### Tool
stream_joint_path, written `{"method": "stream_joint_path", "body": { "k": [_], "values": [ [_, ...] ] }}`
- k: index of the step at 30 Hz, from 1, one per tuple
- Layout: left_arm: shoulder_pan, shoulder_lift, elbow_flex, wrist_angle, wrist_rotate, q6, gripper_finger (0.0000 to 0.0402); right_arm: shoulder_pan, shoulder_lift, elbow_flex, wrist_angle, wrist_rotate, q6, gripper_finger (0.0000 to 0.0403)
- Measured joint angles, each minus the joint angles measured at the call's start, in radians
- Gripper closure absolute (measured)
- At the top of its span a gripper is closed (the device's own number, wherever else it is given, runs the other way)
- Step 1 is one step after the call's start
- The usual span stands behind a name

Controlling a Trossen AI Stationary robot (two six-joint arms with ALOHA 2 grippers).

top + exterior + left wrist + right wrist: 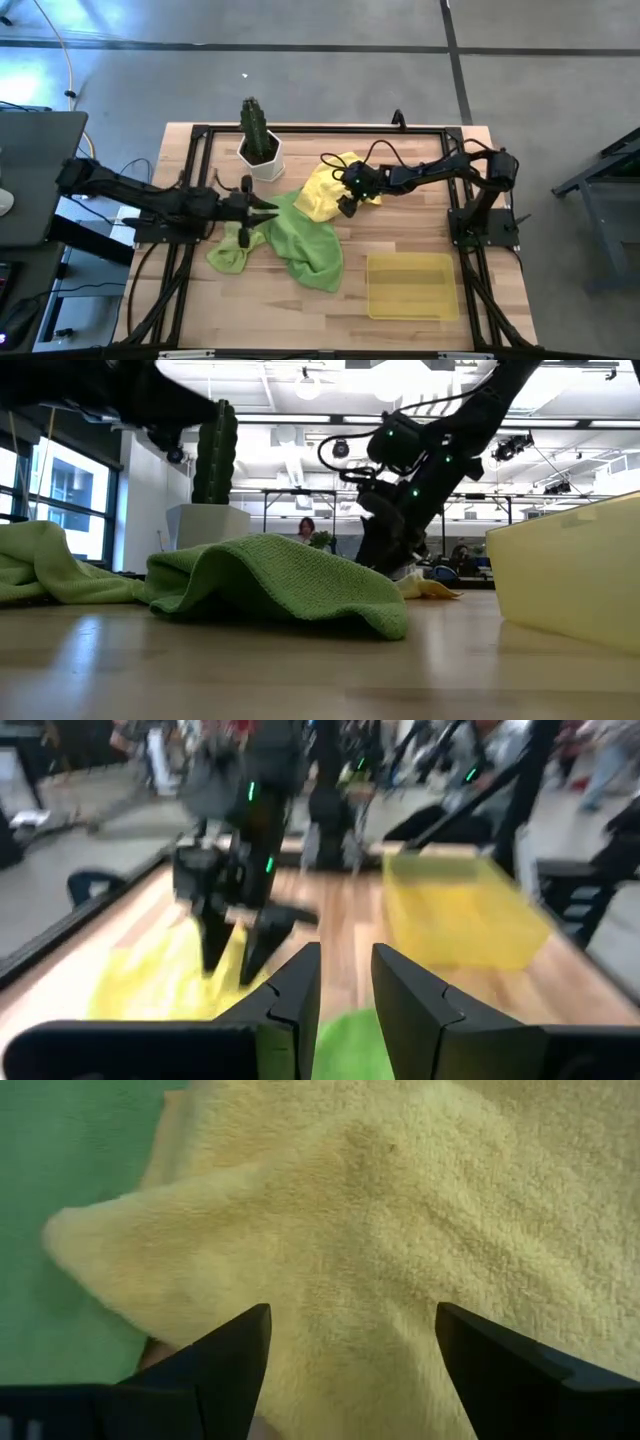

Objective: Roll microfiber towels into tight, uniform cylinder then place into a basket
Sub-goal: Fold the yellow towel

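Yellow terry pile fills the right wrist view: the yellow towel [400,1210] lies directly beneath the right claw [350,1345], whose fingers stand spread wide and empty, poised, by judgement, to pinch a fold.

High view: the right claw [347,200] hangs over this towel's edge; the green towels [300,240] lie crumpled beside it, long axis slanting toward the basket [411,286], which sits well apart on the counter [270,310]. The left claw [262,208] hovers over the green cloth.

Left wrist view: the left claw [345,985] fingers are narrowly parted, gripping nothing.

No towel is rolled yet
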Motion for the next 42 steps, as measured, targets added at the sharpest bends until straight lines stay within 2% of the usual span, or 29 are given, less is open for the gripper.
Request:
{"method": "stream_joint_path", "body": {
  "k": [6, 14, 21, 26, 33, 42],
  "values": [
    [-0.055, 0.249, 0.080, 0.000, -0.064, -0.097, 0.0319, 0.026, -0.043, 0.000, -0.013, 0.000, -0.013, 0.0128],
    [-0.112, 0.560, 0.182, -0.003, -0.072, -0.183, 0.0319, 0.066, -0.046, 0.001, -0.021, 0.000, -0.019, 0.0128],
    [-0.123, 0.743, 0.246, -0.096, -0.068, -0.221, 0.0319, 0.095, -0.046, 0.001, -0.042, 0.000, -0.020, 0.0128],
    [-0.123, 0.767, 0.299, -0.340, -0.022, -0.343, 0.0319, 0.106, -0.046, 0.001, -0.054, 0.000, -0.020, 0.0128],
    [-0.153, 0.702, 0.342, -0.712, 0.026, -0.502, 0.0319, 0.105, -0.046, 0.001, -0.057, 0.000, -0.020, 0.0128],
    [-0.232, 0.548, 0.332, -1.157, 0.217, -0.799, 0.0319, 0.105, -0.045, 0.001, -0.057, 0.020, -0.068, 0.0128]
  ]
}}
